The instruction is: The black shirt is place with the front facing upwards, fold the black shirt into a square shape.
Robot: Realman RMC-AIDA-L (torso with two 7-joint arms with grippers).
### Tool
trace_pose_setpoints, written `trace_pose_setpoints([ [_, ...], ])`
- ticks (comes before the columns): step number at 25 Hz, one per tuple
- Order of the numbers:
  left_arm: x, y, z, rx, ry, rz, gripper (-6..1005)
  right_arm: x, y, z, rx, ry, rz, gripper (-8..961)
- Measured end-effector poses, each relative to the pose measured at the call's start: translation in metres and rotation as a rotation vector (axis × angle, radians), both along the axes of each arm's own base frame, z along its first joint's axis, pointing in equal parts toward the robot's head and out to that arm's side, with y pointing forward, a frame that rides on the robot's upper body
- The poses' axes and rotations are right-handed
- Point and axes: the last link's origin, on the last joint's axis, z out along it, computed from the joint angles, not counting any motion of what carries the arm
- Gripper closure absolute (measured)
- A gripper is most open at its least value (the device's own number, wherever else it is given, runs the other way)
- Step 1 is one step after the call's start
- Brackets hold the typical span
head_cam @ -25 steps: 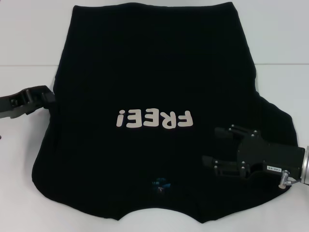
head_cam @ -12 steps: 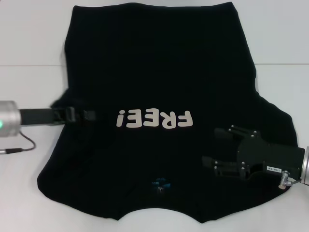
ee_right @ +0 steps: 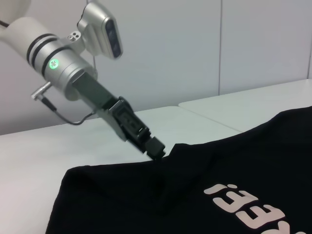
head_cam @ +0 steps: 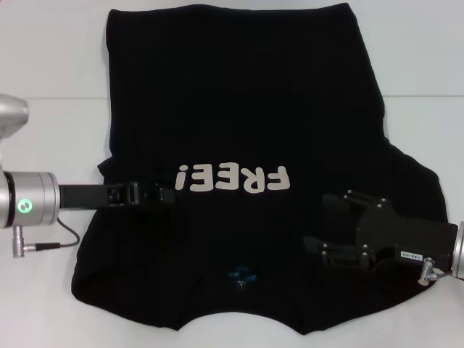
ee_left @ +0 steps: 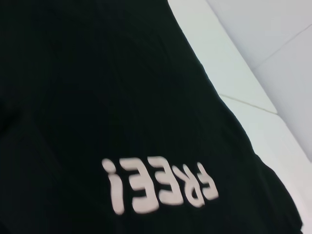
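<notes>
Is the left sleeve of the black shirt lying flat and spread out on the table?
No, the left hand has carried that side of the black shirt inward over the body.

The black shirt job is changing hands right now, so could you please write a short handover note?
Left pincer: opening on the black shirt, letting go of the left sleeve edge inward beside the "FREE!" lettering.
Right pincer: open, over the shirt's right side, holding nothing.
Shirt: front up on the white table, neck label nearest the robot.
Done: left side fold begun.
Left: finish that fold, fold the right side, then fold to a square.
</notes>
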Motion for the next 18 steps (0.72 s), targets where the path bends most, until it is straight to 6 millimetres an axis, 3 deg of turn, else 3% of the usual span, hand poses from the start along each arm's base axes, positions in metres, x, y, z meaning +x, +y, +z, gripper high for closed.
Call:
trace_pose_setpoints([
  [5,-0.003,-0.002,-0.004,-0.007,-0.043,0.054,678,0.000,0.000,0.000,0.000,0.001,0.000,58],
  [12,-0.028,-0.004,0.018,0.114,-0.137,0.234,492,0.001,-0.002,0.000,-0.001,0.002,-0.004,58],
  [13,-0.039,-0.006,0.023,0.147,-0.153,0.301,469,0.002,-0.002,0.000,-0.001,0.001,-0.005,58],
  [18,-0.051,-0.006,0.018,0.179,-0.136,0.380,356,0.003,-0.002,0.000,0.001,0.000,-0.009,58],
])
